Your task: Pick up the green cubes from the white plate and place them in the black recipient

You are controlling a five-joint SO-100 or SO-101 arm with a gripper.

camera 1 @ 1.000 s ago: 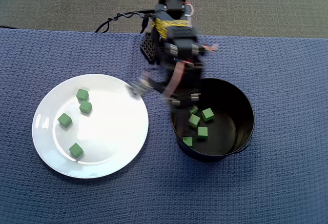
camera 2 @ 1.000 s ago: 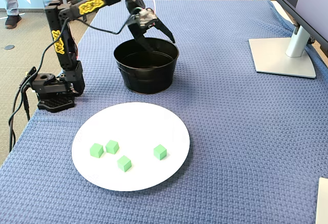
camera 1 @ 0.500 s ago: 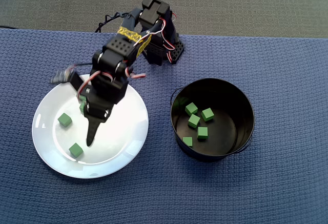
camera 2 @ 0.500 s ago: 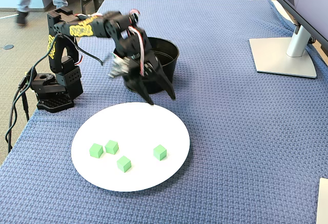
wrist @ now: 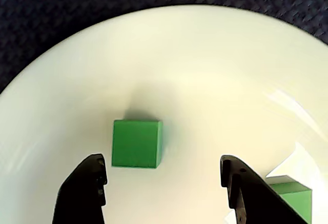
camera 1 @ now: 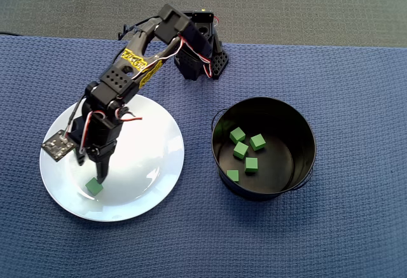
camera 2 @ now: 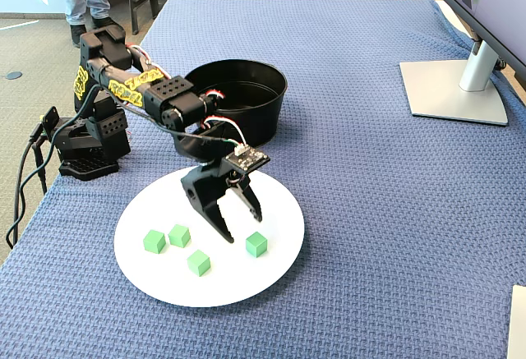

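The white plate point(camera 1: 146, 157) point(camera 2: 156, 211) point(wrist: 205, 70) lies left of the black recipient point(camera 1: 280, 109) point(camera 2: 265, 121) in the overhead view. My gripper point(camera 1: 94, 171) point(camera 2: 240, 223) point(wrist: 163, 158) hangs open low over the plate. One green cube point(wrist: 137, 143) point(camera 1: 94, 186) point(camera 2: 256, 244) lies just beyond the fingertips, nearer the left finger in the wrist view and touching neither. In the fixed view three more green cubes point(camera 2: 179, 235) lie on the plate's left part; the arm hides them in the overhead view. Several green cubes point(camera 1: 240, 150) lie inside the recipient.
The arm's base point(camera 1: 197, 62) point(camera 2: 86, 149) stands at the blue mat's far edge in the overhead view, with cables trailing off it. A monitor stand point(camera 2: 452, 88) sits at the fixed view's right. Another cube point(wrist: 292, 196) shows beside the right finger.
The arm swung from above the recipient across to the plate and came down low over the cube near its front edge. The jaws stayed open.
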